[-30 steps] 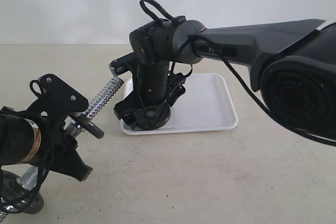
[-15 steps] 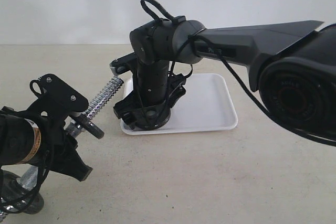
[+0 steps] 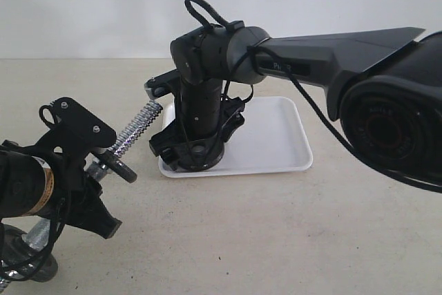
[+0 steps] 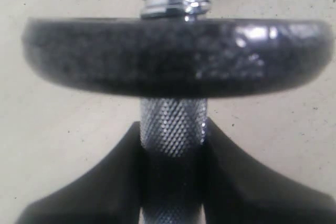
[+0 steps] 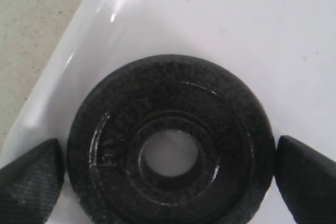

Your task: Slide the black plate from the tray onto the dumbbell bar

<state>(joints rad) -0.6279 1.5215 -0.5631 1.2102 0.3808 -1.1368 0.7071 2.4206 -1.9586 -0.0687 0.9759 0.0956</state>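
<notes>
On the tray, near one rounded corner, the black plate lies flat, hole facing up. Right end effector hangs directly over it, spread wide, one fingertip on each side of the plate's rim. Tips sit just beside the rim; can't tell if they actually touch. Plate is not lifted.

Left end effector is pinching the dumbbell bar on its knurled middle, fingers pressed against both sides. Exterior view: the bar is held tilted, threaded end pointing up toward the tray, tip close to the tray's near corner. A second disc is already on the bar, just beyond the left fingers, between them and the threads.

Materials/shapes:
- black plate: round, matte, rough cast texture, raised outer rim, raised ring around the centre hole, faint embossed lettering, unreadable.
- tray: white glossy plastic, rectangular, rounded corners, low rim.
- dumbbell bar: bright chrome, diamond knurl at the grip, coarse thread past the second disc.
- second disc: same dark grainy finish, seen edge-on, rounded edge.
- counter: beige, dull, finely speckled.
</notes>
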